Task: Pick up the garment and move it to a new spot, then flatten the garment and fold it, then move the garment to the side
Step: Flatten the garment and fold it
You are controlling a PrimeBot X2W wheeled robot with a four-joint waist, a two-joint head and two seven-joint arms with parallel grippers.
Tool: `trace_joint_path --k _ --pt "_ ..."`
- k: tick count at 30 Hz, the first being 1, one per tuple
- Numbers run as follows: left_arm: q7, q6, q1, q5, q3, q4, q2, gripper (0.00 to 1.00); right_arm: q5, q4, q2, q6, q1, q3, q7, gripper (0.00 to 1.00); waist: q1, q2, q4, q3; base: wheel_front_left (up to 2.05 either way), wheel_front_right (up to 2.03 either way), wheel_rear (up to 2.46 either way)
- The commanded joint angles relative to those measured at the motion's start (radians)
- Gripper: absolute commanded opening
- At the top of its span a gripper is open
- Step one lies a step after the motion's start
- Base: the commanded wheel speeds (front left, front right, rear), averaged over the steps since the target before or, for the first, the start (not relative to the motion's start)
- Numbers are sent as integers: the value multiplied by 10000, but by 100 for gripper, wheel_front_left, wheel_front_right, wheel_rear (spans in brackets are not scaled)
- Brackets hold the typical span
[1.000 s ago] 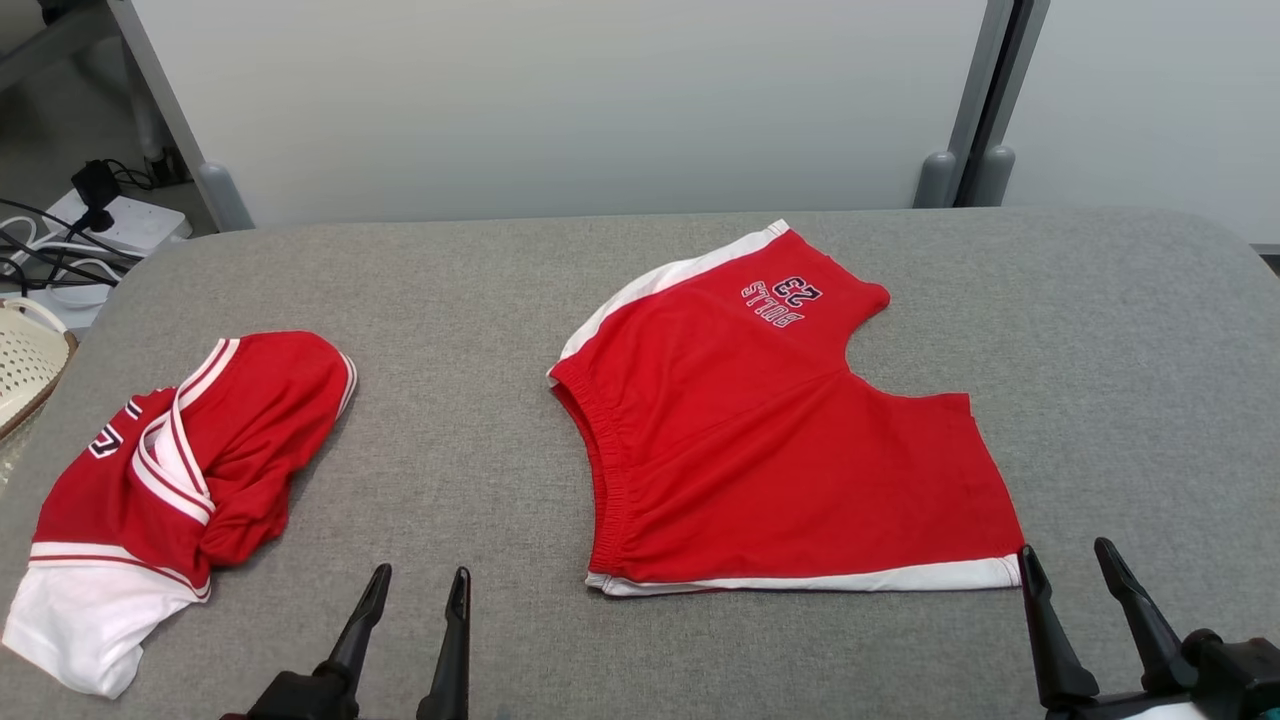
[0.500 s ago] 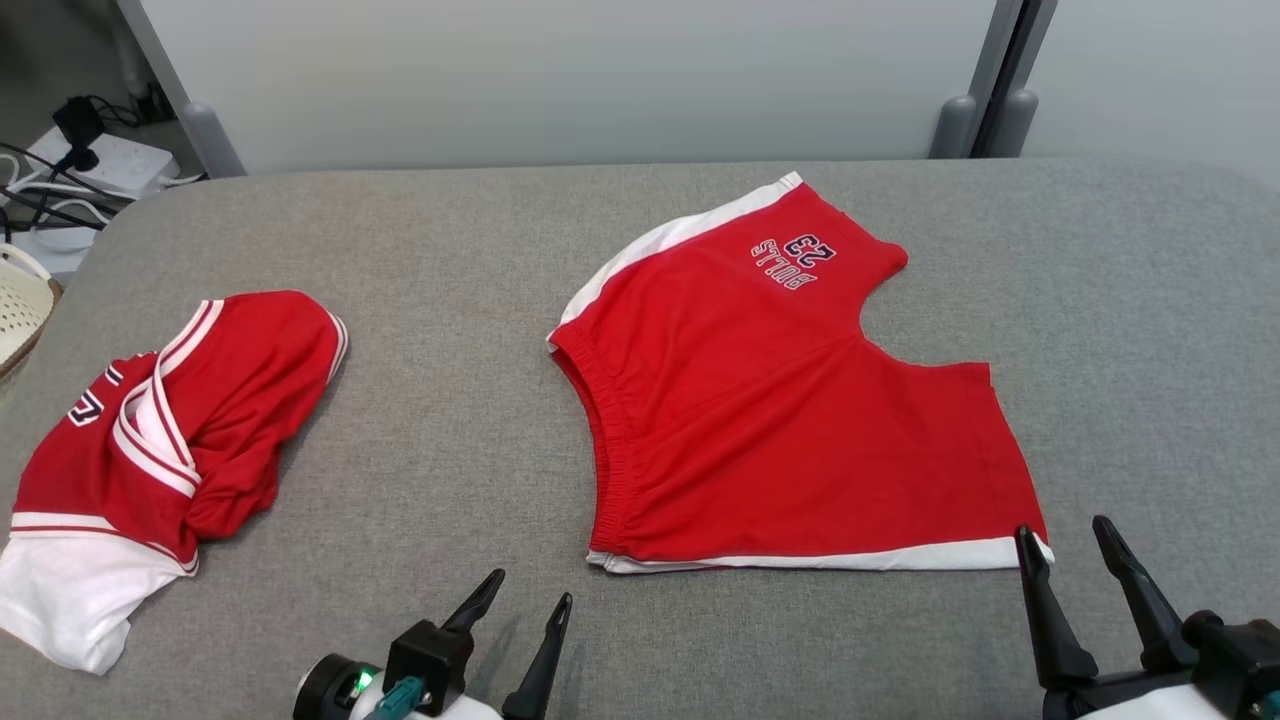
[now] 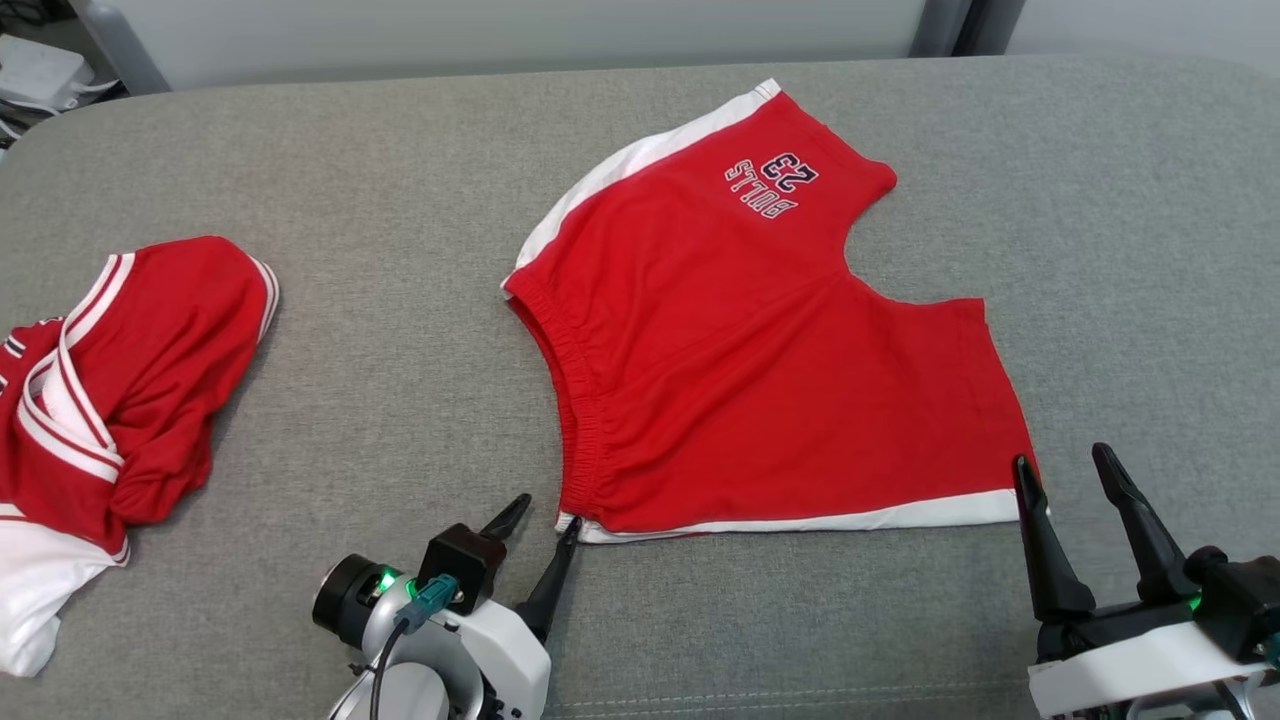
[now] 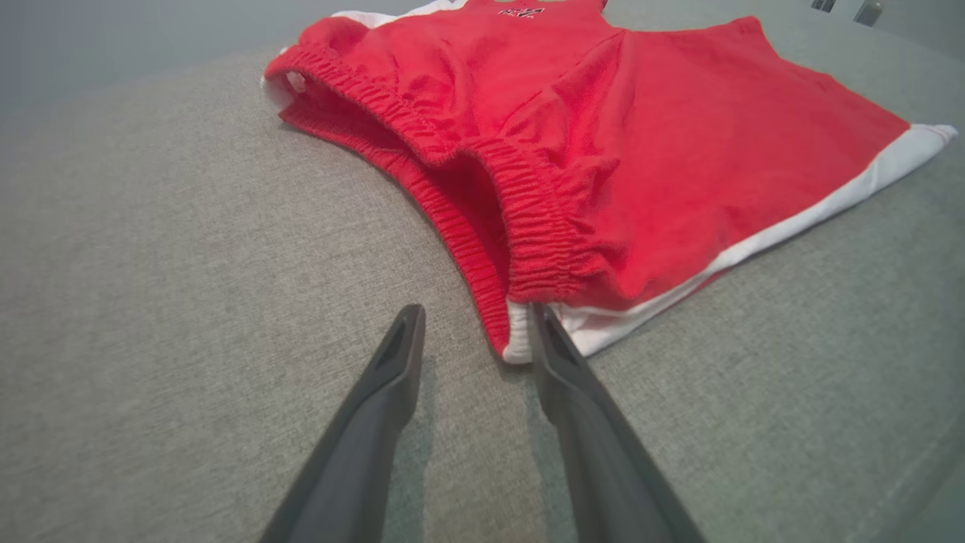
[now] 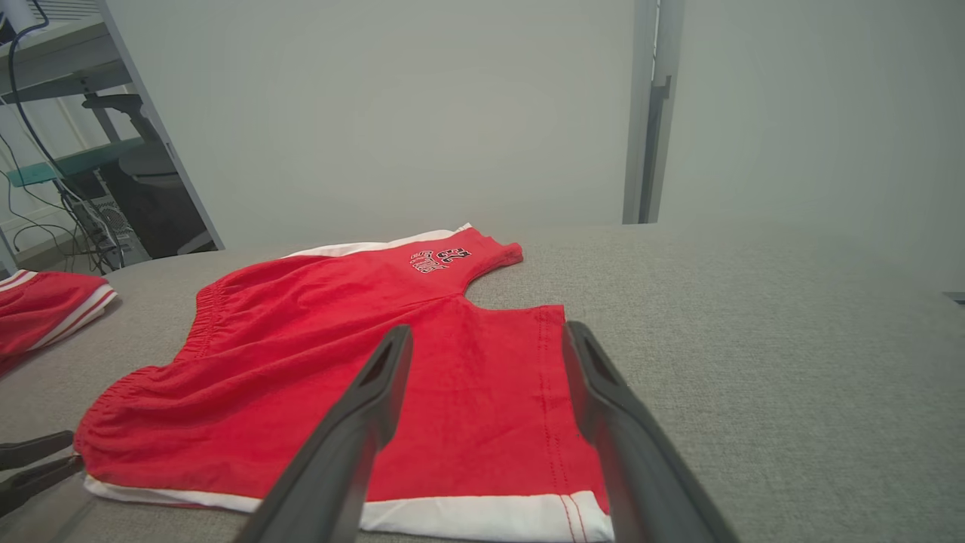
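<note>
Red shorts (image 3: 760,350) with white side stripes and a "BULLS 23" print lie flat on the grey table (image 3: 380,330). My left gripper (image 3: 547,512) is open at the near corner of the elastic waistband; in the left wrist view the white corner of the shorts (image 4: 603,136) sits between the fingers of the left gripper (image 4: 475,313), against the right-hand one. At the near right hem corner my right gripper (image 3: 1060,457) stands open. The right wrist view shows the right gripper (image 5: 486,329) straddling the leg hem of the shorts (image 5: 362,362) from above.
A second red and white garment (image 3: 110,380) lies crumpled at the table's left side. A power strip with cables (image 3: 40,70) sits on the floor beyond the far left corner. The pale wall and a grey post (image 5: 648,113) stand behind the table.
The head camera has tilted down and forward. My left gripper moved right and forward to the waistband corner. The right gripper stays by the hem corner.
</note>
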Motion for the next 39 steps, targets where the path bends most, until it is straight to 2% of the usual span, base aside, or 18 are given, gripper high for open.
trace_joint_path --k 1,3,6,7,8,9,10,11,18,24,30,32,33,34,36,39 --pt "-89 -55 -424 19 230 -107 79 82 82 -278 -181 -2 -262 204 -133 100 0 0 -130 108 0 0 0" --pt "-89 -58 -474 49 204 -43 122 99 74 -280 -185 -2 -284 206 -133 100 0 0 -207 146 0 0 0" --pt "-89 -60 -435 35 265 -110 189 100 78 -282 -166 -2 -286 152 -134 100 0 0 -288 158 0 0 0" --pt "-89 -60 -403 31 273 -130 211 98 75 -294 -154 -2 -283 133 -134 100 0 0 -313 158 0 0 0" --pt "-89 -62 -367 31 260 -116 236 87 73 -303 -142 -2 -279 117 -134 100 0 0 -336 154 0 0 0" --pt "-89 -63 -342 28 240 -92 257 67 76 -308 -134 -2 -277 113 -134 100 0 0 -358 150 0 0 0" --pt "-89 -65 -317 11 200 -38 271 40 79 -316 -127 -2 -280 110 -134 100 0 0 -378 144 0 0 0" --pt "-89 -67 -296 -18 146 29 280 0 83 -321 -125 -2 -284 108 -134 100 0 0 -395 137 0 0 0" --pt "-89 -74 -165 -481 -338 -64 394 0 223 -38 -145 -2 -279 182 -134 100 0 0 -415 71 0 0 0" --pt "-89 -75 275 -688 -497 -713 669 0 697 2894 -309 -2 -962 714 -134 100 0 0 -275 47 0 0 0" --pt "-89 -76 271 -916 -824 -1067 880 0 1200 4549 -593 -2 -2203 1193 -134 100 0 0 26 239 0 0 0" --pt "-89 -76 151 -996 -854 -1141 921 0 1479 5177 -621 -2 -2632 1491 -134 67 0 0 113 326 0 0 0" --pt "-89 -76 113 -1008 -864 -1154 919 0 1594 5422 -632 -2 -2743 1596 -134 56 0 0 140 348 0 0 0" --pt "-90 -76 77 -1012 -875 -1163 910 0 1712 5684 -637 -2 -2835 1703 -134 58 0 0 173 362 0 0 0" --pt "-90 -76 8 -1017 -914 -1162 878 0 1856 6023 -652 -2 -2983 1926 -134 57 0 0 235 389 0 0 0" --pt "-90 -76 -54 -1039 -895 -1214 849 0 2027 6281 -672 -2 -3060 2226 -134 44 0 0 262 428 0 0 0"
